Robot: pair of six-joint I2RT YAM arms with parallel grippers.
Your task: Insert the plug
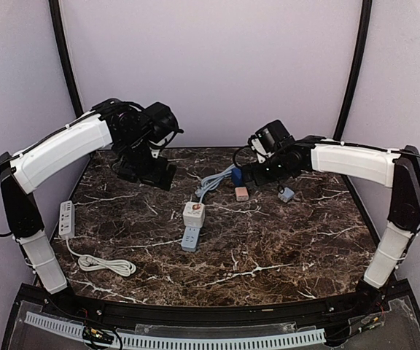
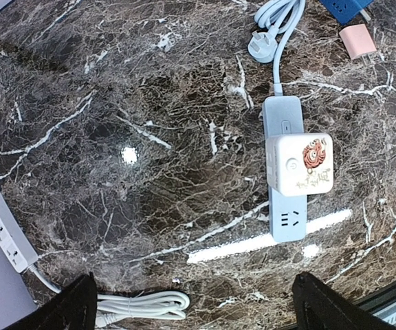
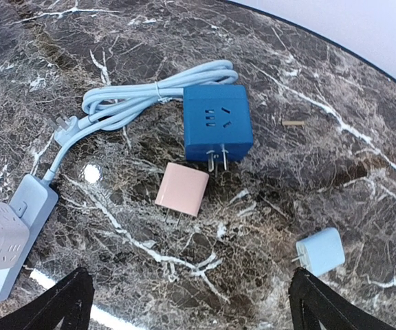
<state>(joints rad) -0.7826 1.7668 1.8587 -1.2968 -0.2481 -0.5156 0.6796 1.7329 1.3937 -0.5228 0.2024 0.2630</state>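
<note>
Marble, dark brown with white veins, forms the table [image 1: 268, 248] on which every piece lies. The pink plug [image 3: 182, 188] rests flat near the middle of the right wrist view. Its prongs point back toward the right gripper [image 3: 191, 302], whose two fingers are spread wide at the lower corners of that view and hold nothing. The plug sits ahead of the gap between the fingers, apart from both. Just beyond it lies a blue cube adapter [image 3: 216, 122], socket face up, with its own prongs reaching almost to the pink plug's far edge. A small light-blue plug [image 3: 320, 250] lies off toward the right finger, with a tiny tan stick [image 3: 293, 123] farther out. Left of the blue cube is a tied bundle of pale-blue cable [image 3: 136, 100], which ends in a three-pin plug [image 3: 66, 126] lying loose on the marble. The cable runs on to a grey-blue power strip [image 2: 284, 220], which carries a white cube adapter [image 2: 300, 163] plugged across its middle. One socket on the strip's near end is left showing. The left gripper [image 2: 201, 306] hovers above the table, its fingers also wide apart and empty. The strip is ahead of it and toward its right finger, and the pink plug is at the far right corner of its view. A white power strip [image 2: 2, 230] lies at the table's left edge, with its coiled white cord [image 2: 143, 302] just in front of the left gripper.
</note>
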